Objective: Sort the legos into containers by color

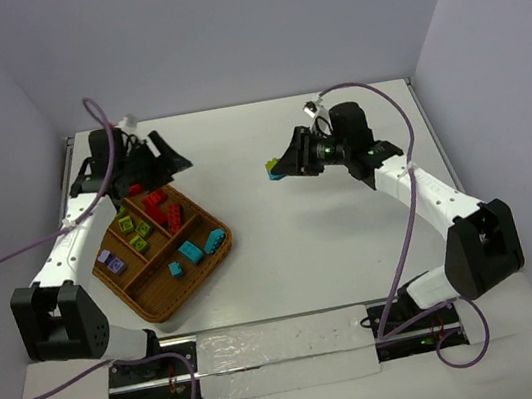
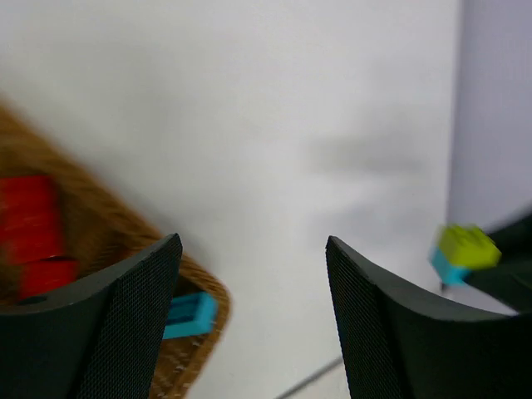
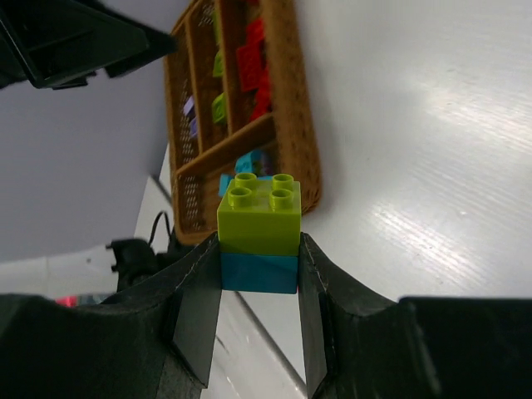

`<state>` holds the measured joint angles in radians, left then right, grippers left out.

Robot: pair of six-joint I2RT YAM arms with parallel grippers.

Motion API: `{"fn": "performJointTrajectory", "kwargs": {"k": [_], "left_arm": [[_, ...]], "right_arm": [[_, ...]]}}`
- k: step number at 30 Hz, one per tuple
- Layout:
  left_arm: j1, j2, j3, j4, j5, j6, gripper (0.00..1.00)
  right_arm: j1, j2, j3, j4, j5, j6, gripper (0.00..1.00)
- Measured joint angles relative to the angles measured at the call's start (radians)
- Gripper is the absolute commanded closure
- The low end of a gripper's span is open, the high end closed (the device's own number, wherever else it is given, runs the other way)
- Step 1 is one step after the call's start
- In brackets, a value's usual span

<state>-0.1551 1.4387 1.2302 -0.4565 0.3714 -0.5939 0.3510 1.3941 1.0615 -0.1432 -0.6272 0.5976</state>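
My right gripper [image 1: 277,169] is shut on a short stack, a lime-green brick [image 3: 259,212] on a teal brick [image 3: 259,273], and holds it in the air over the middle of the table. The stack also shows in the left wrist view [image 2: 464,249]. The wicker tray [image 1: 216,255] lies at the left with red [image 1: 161,208], green [image 1: 134,227], purple [image 1: 110,264] and teal [image 1: 199,248] bricks in separate compartments. My left gripper [image 1: 165,161] is open and empty above the tray's far corner; its view shows the tray rim [image 2: 202,287], red bricks [image 2: 29,224] and a teal brick [image 2: 188,314].
White walls close in the table at the back and sides. A pale strip [image 1: 280,354] lies along the near edge between the arm bases. In the right wrist view the tray [image 3: 295,125] lies beyond the stack, with my left gripper [image 3: 75,37] above it.
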Motion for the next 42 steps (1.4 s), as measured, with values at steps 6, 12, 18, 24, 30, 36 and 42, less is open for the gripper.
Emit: {"fn": "performJointTrajectory", "kwargs": {"k": [6,12,18,24,30,36,42], "left_arm": [[-0.144,0.002,-0.069,0.162,0.301,0.004,0.23],[-0.166,0.008,-0.090,0.303,0.456,-0.071,0.23],[-0.171,0.023,-0.070,0.303,0.431,-0.099,0.27],[-0.171,0.068,-0.005,0.136,0.242,-0.086,0.28],[-0.171,0.068,-0.005,0.027,0.079,-0.084,0.27],[-0.171,0.067,-0.010,0.005,0.008,-0.083,0.26],[-0.171,0.067,-0.012,0.003,-0.001,-0.082,0.26]], "right_arm": [[0.036,0.000,0.001,0.004,-0.131,-0.049,1.00],[0.057,0.003,0.040,-0.060,-0.131,-0.098,1.00],[0.075,0.013,0.092,-0.168,0.037,-0.123,1.00],[0.166,0.123,0.228,-0.363,0.430,-0.188,1.00],[0.260,0.282,0.242,-0.464,0.624,-0.239,0.90],[0.335,0.384,0.211,-0.451,0.730,-0.283,0.68],[0.365,0.417,0.184,-0.376,0.780,-0.305,0.43]]}}
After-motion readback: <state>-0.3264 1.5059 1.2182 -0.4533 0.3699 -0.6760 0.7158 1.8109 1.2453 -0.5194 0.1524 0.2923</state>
